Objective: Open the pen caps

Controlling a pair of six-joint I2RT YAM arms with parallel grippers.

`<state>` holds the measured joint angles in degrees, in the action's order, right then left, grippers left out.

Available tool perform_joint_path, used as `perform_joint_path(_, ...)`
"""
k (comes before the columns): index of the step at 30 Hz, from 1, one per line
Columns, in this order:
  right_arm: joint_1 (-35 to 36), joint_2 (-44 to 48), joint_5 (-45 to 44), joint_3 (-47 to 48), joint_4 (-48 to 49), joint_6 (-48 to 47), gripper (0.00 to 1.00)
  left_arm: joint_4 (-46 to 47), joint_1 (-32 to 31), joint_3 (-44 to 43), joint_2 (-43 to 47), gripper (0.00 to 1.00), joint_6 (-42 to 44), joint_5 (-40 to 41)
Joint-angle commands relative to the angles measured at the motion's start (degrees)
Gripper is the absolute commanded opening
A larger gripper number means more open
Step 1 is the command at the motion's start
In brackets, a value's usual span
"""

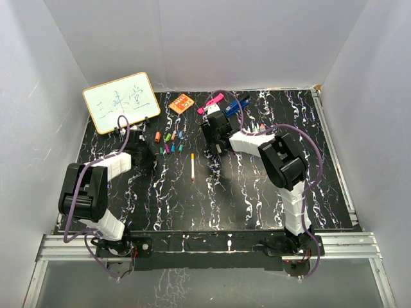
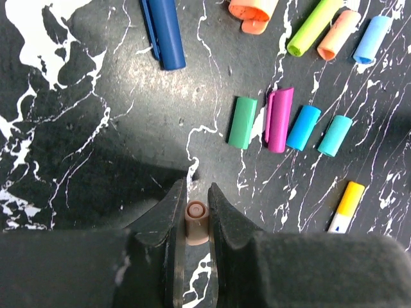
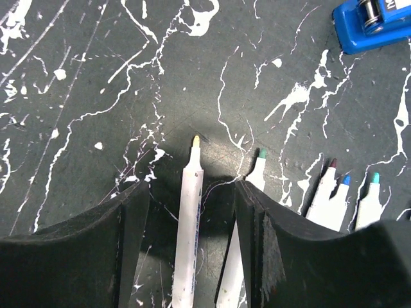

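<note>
the left gripper (image 2: 196,192) is clenched on a short brownish cap (image 2: 196,221), pinched across its sides with its open end facing forward, low over the dark surface (image 2: 96,128). just ahead and to its right lie the loose pen caps (image 2: 279,119), green, magenta, blue and teal side by side, with more beyond them. the whole cluster sits left of centre, toward the far edge.

the right gripper (image 3: 191,187) is spread wide, right of the cluster and about as far back. a white pen (image 3: 187,244) with a bare yellow tip lies between its fingers, touching neither as far as i can see. more bare-tipped pens (image 3: 327,192) lie just beside it, and a blue clip tool (image 3: 372,22) lies toward the far edge.

i'd say the step in hand is setting this cap down with the rest. to do it well, bring it low onto a bare patch short of the row, then ease the grip apart only a little, so the tube doesn't roll or knock its neighbours. one pen near the middle of the surface seems to have its yellow cap (image 2: 351,197) on. that one wants a firm hold on the barrel and a straight pull along its length.
</note>
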<state>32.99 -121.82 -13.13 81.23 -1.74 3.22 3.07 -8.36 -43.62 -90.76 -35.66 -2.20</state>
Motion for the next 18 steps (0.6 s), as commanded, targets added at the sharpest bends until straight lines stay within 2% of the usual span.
perform_joint_path(1, 0.0, 8.2, 0.7, -0.4, 2.7, -0.3, 0.54, 1.5, 0.2, -3.1, -1.3, 0.00, 1.1, 1.9)
perform_joint_path(13, 4.5, 25.7, 4.7, -10.3, 0.9, 3.3, 0.55, 2.0, 0.3, -7.9, -7.9, 0.00, 2.7, 3.0)
perform_joint_path(18, 7.5, 28.3, 5.3, -14.4, -0.2, 6.4, 0.56, 1.8, 0.3, -9.0, -9.2, 0.00, 2.6, 2.6)
